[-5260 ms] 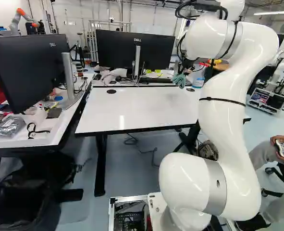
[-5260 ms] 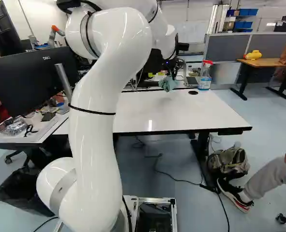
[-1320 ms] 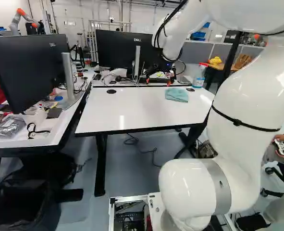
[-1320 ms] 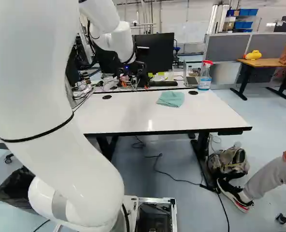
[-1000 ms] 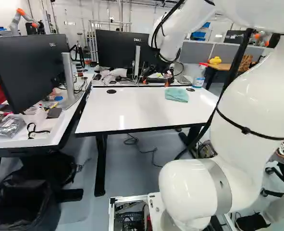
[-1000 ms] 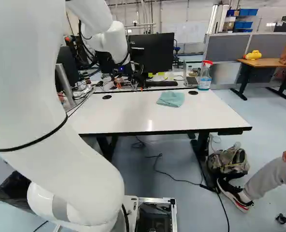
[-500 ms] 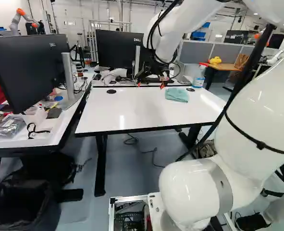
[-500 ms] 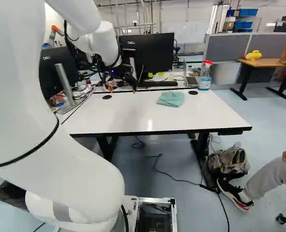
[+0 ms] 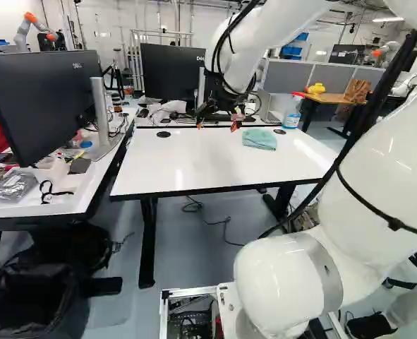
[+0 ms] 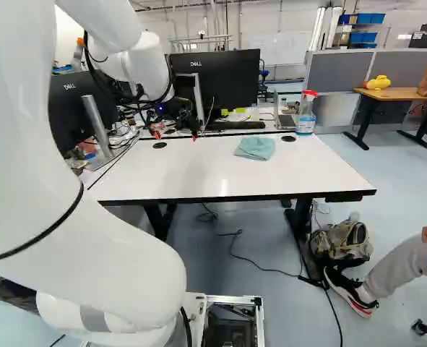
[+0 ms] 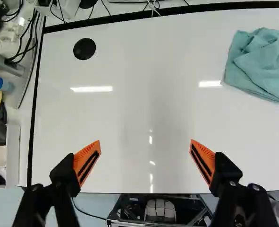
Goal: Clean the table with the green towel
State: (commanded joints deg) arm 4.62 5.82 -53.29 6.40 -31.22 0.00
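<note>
- Wrist view: black gripper [image 9: 217, 126] above a white table [image 11: 130, 118], two fingers spread wide, orange pads [image 11: 87, 163] facing.
- Green towel [image 11: 259, 64], loosely crumpled, lies on the table ahead of the gripper, to its right, apart from both fingers.
- Spray bottle [image 10: 305, 114] with a red top stands farther right of the gripper, past the towel.

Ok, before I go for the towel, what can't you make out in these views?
- Towel: underside, hidden by its own folds in all three views.
- Table: any fine dirt, too small in the base views, partly masked by glare in the wrist view.
- Arm: elbow, cut off by the edge in both base views.
</note>
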